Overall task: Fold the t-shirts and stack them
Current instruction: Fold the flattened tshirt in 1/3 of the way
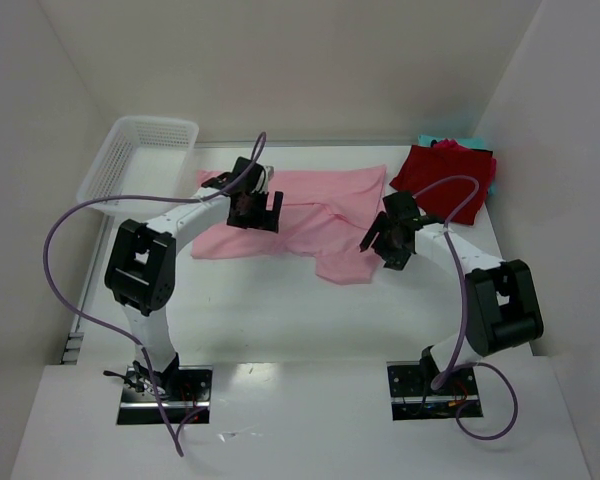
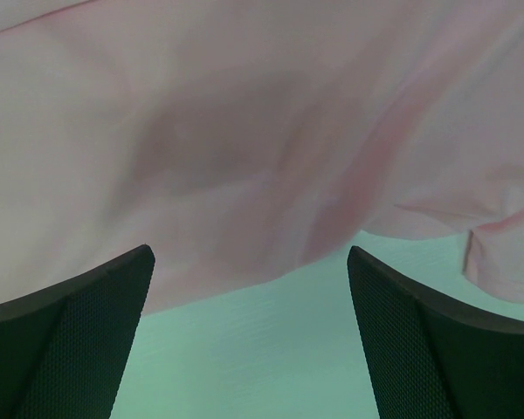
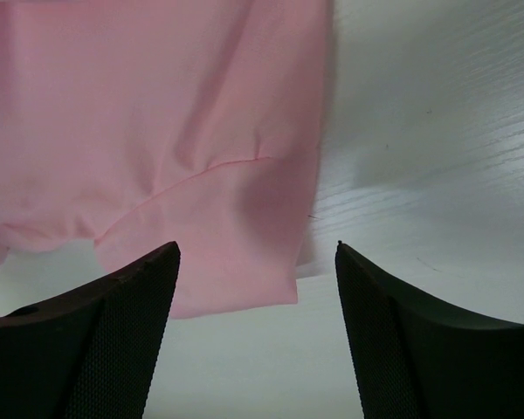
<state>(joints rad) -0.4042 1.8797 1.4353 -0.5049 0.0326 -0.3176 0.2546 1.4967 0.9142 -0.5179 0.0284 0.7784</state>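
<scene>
At the sleeve of the pink tee (image 3: 157, 131), your right gripper (image 3: 255, 253) hangs spread, nearer than the left gripper (image 2: 249, 253), also spread.

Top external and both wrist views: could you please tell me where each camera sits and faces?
Top external: above, behind the bases, looking down on table, left arm, right arm, pink t-shirt.
Left wrist: on the left arm, looking down past its gripper's fingers at the shirt's edge.
Right wrist: on the right arm, its gripper's fingers over a sleeve.
All three share the pink t-shirt.
</scene>
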